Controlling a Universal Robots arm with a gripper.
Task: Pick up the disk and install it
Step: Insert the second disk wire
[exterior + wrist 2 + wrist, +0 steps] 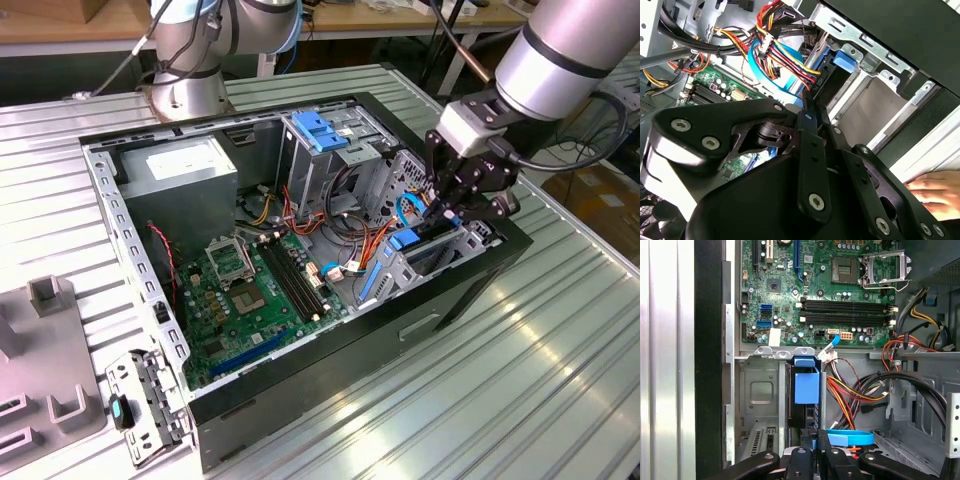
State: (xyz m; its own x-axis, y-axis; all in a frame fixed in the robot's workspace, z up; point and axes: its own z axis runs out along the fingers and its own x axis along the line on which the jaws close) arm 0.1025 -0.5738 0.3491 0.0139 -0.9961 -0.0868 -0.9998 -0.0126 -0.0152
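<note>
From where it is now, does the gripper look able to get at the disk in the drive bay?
Probably yes: the gripper is right over the disk standing on edge in its bay, nothing between them.

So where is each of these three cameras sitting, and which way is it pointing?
Exterior view: off the arm, above the table, looking down on the open black computer case; the silver arm and black gripper show.
First wrist view: on the wrist, facing the green motherboard and blue-railed disk in its bay; gripper links show.
Second wrist view: on the wrist, past the gripper body toward the coloured cables; a person's hand shows.
Shared: motherboard, cables, blue disk rail.
</note>
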